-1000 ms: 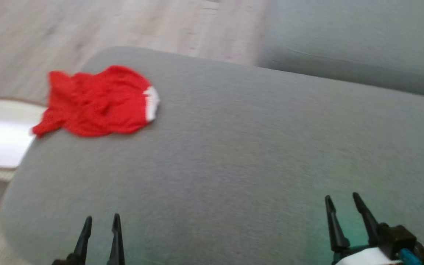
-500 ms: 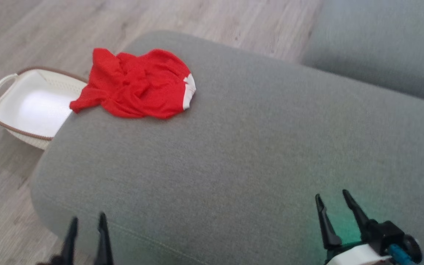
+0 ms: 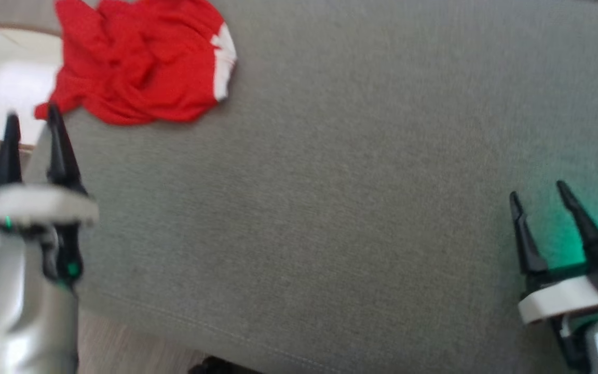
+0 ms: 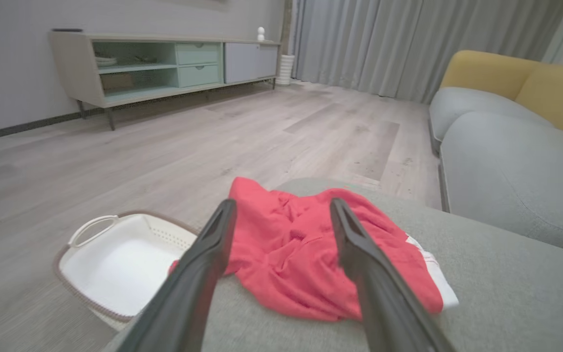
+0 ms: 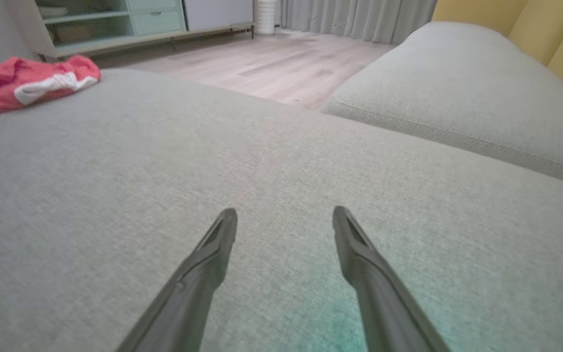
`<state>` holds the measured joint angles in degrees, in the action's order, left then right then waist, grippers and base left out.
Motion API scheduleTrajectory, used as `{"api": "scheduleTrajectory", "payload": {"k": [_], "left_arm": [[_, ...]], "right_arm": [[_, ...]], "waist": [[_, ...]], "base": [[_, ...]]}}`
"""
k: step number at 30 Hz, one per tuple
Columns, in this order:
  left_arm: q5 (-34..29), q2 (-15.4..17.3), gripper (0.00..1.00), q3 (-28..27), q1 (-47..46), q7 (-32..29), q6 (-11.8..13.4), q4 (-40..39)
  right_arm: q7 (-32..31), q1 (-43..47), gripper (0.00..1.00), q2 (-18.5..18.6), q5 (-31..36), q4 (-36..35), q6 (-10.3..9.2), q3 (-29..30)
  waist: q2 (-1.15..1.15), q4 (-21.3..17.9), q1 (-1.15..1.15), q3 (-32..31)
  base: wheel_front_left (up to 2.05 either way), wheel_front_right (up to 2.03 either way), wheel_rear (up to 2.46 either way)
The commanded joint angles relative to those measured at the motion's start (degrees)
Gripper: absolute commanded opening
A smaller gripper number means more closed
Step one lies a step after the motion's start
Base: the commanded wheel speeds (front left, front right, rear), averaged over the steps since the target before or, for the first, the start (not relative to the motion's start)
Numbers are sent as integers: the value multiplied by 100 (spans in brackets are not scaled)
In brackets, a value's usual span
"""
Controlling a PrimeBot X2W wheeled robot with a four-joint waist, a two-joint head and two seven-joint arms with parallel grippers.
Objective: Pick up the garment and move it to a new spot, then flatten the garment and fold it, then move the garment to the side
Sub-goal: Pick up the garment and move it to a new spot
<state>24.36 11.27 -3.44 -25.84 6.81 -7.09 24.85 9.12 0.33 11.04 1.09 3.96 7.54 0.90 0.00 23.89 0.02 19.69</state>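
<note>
The garment (image 3: 138,62) is a crumpled red piece with a white trim, lying at the far left corner of the grey cushion (image 3: 330,197). My left gripper (image 3: 31,117) is open at the cushion's left edge, its tips just short of the garment's near corner. In the left wrist view the garment (image 4: 286,254) lies right ahead between the open fingers of the left gripper (image 4: 281,208). My right gripper (image 3: 535,189) stands open over bare cushion at the lower right, far from the garment (image 5: 27,83) seen at the upper left of its wrist view.
A white basket (image 3: 3,78) with a brown rim sits on the wood floor just left of the cushion, under the garment's corner. A second grey cushion (image 4: 516,176) and yellow backrests (image 4: 521,83) lie to the right. A low sideboard (image 4: 159,63) stands far off.
The head camera has dipped and shifted, so the garment now shows at the top left. My left gripper has reached forward to just short of the garment. The garment has not moved.
</note>
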Motion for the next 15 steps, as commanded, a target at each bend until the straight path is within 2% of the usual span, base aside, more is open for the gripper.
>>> {"api": "scheduleTrajectory", "payload": {"k": [1,6,15], "left_arm": [[23,297,100,-155,-326,-103,-18,23],[188,500,100,42,-1420,-447,-31,1145],[446,508,100,654,-2555,-658,-38,2795]], "right_arm": [[-60,-91,100,148,50,-284,-5,-84],[-395,14,100,413,31,-907,-5,-50],[-775,274,100,594,-28,-1719,-5,185]], "waist": [[0,-204,-2,443],[0,-373,-2,803],[0,-606,-2,1242]], "base": [[0,0,0],[0,0,0],[0,0,0]]}}
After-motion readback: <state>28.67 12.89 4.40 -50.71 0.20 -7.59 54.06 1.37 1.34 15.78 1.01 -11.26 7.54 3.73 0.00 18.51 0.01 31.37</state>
